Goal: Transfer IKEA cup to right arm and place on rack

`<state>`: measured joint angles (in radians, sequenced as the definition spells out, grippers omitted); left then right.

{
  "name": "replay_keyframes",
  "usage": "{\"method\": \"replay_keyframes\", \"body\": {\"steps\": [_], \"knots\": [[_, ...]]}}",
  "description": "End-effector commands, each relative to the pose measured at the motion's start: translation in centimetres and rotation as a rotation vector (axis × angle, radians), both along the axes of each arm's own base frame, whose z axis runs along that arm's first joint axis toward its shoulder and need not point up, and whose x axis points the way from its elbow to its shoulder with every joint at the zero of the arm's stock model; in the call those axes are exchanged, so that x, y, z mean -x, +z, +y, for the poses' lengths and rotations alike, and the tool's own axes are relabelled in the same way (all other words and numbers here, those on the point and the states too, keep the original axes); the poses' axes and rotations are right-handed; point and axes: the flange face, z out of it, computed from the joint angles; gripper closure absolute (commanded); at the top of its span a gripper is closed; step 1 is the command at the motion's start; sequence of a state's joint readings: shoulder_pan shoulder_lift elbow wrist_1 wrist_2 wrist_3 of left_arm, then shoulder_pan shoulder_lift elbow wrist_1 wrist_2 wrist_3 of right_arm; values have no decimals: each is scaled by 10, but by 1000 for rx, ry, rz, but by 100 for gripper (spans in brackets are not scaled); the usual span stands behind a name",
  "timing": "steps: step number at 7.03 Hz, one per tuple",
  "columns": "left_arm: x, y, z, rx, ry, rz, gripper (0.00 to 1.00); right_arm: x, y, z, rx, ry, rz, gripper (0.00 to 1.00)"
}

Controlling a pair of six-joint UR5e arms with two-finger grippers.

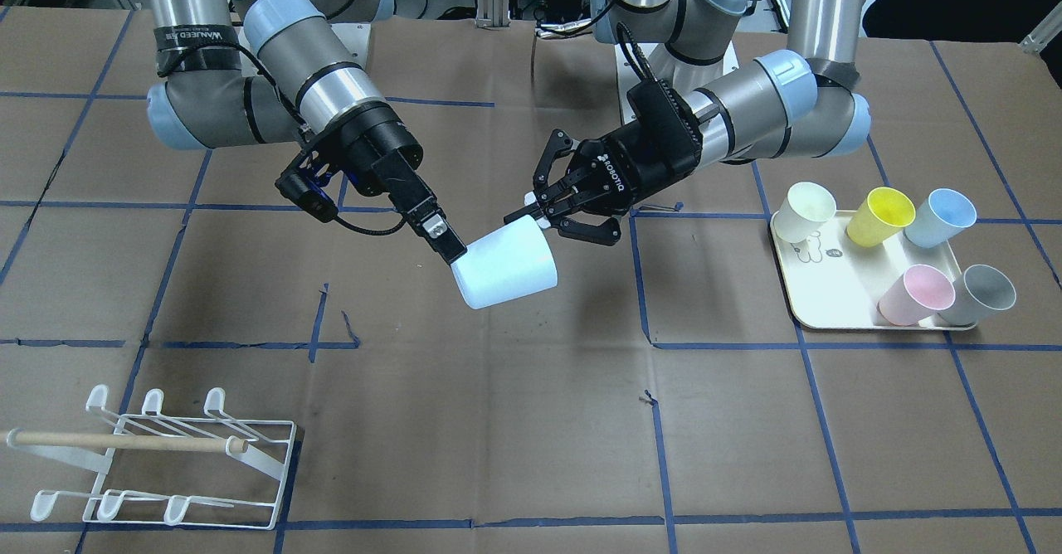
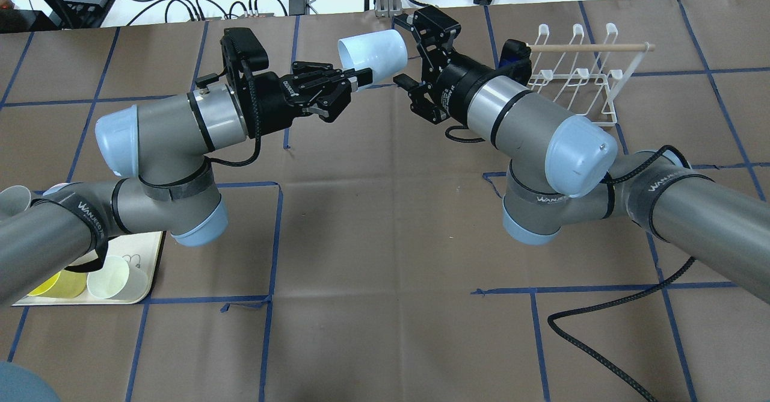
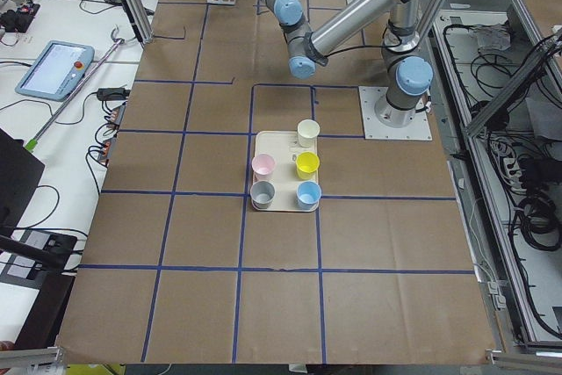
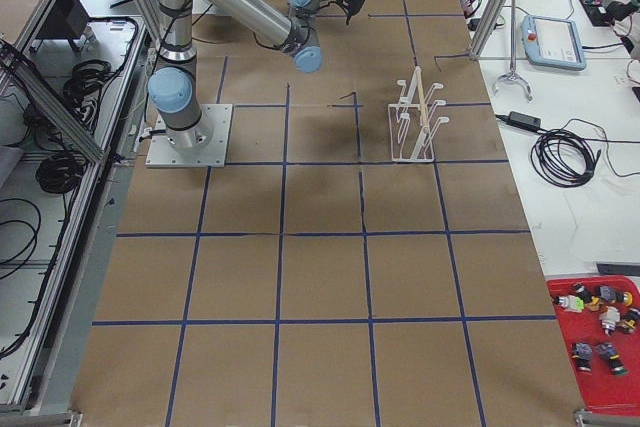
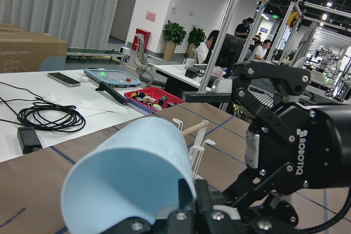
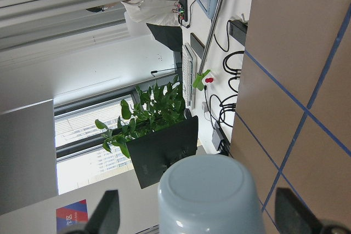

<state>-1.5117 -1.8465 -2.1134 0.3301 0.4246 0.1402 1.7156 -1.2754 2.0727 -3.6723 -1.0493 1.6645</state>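
- Above the middle of the brown-paper table (image 1: 514,421): pale blue IKEA cup (image 2: 373,56) up in the air, lying roughly on its side, clear of the surface.
- Cup orientation: open mouth toward left gripper (image 2: 360,78), closed base toward right gripper (image 2: 402,52).
- Left gripper: clamped on the cup, fingertips pinching the rim wall at the mouth edge. Seen in the overhead view and close up in the left wrist view.
- Right gripper: spread wide, straddling the base end of the cup. In the right wrist view, fingers (image 6: 104,215) stand either side of the round base with a gap on both sides, so no grasp.
- Front-facing view: one right finger overlaps the base edge. Contact there cannot be judged.
- Right arm (image 1: 332,94): reaches in toward the table centre, wrist angled down at the cup, thin black cable looped at the wrist.
- White wire rack (image 1: 166,463): on the table at the robot's right, well apart from the cup. Prongs upturned in two rows, wooden dowel (image 1: 124,442) across the top.
- Cream tray (image 1: 809,309): on the robot's left side, well apart from the grippers.
- On the tray, mouths up: cream cup (image 1: 809,210), yellow cup (image 1: 881,216), blue cup (image 1: 942,216), pink cup (image 1: 917,293), grey cup (image 1: 979,295).
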Motion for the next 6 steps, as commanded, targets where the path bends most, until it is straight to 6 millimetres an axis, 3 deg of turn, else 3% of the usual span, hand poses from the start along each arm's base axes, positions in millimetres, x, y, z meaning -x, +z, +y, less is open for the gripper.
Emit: {"method": "replay_keyframes", "body": {"steps": [1,6], "knots": [[3,0,1,0,-5,1,98,-3,-10,-4,50,58,77,3],[3,1,1,2,-2,-1,96,-15,-2,-11,71,72,69,3]]}}
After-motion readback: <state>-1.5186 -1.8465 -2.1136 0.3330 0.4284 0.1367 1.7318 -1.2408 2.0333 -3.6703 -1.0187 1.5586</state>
